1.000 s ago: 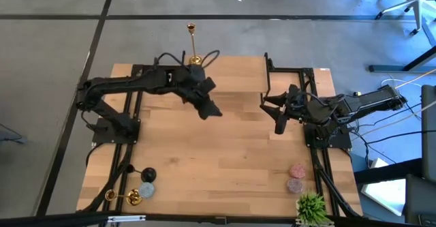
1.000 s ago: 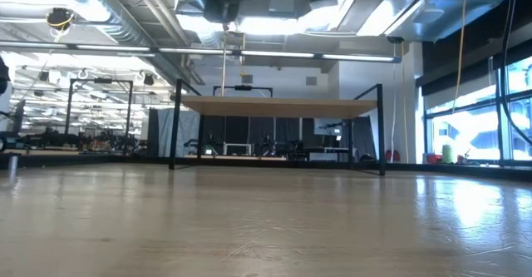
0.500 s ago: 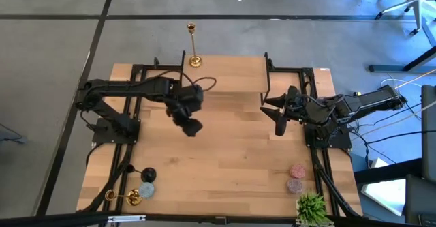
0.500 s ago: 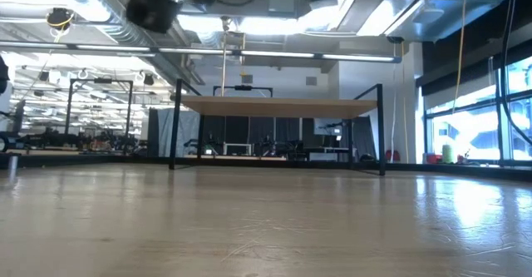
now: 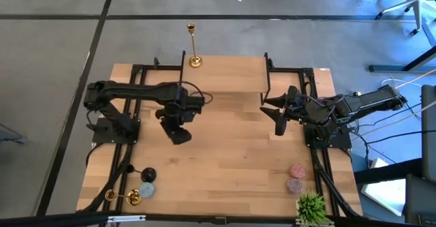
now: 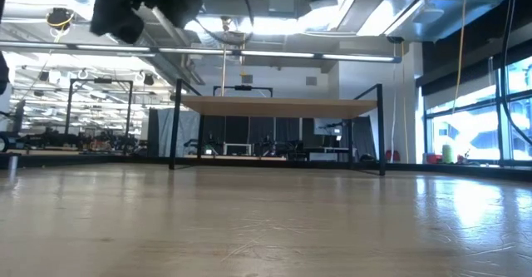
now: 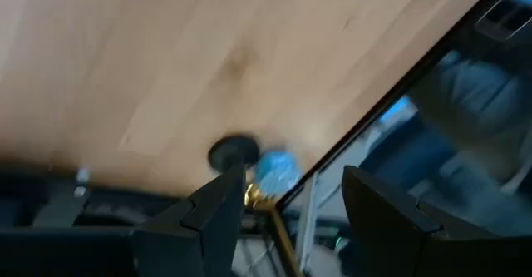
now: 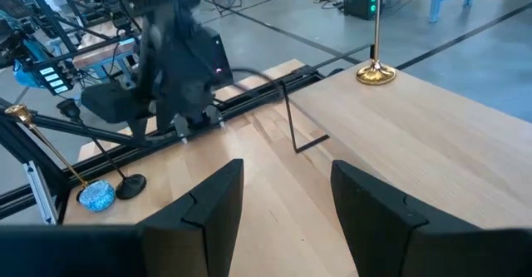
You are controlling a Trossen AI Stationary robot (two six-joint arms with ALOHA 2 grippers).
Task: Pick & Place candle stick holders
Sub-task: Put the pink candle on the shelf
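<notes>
Left gripper (image 5: 179, 135) open mid-table; upright candlestick (image 5: 193, 46) well behind it.

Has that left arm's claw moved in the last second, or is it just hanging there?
Yes. In the high view the left gripper has pulled away from the upright candlestick at the table's far edge, toward the near side.

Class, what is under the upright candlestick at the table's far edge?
The upright candlestick stands on the raised wooden shelf. Its round base covers the spot directly beneath, so nothing more shows there.
</notes>
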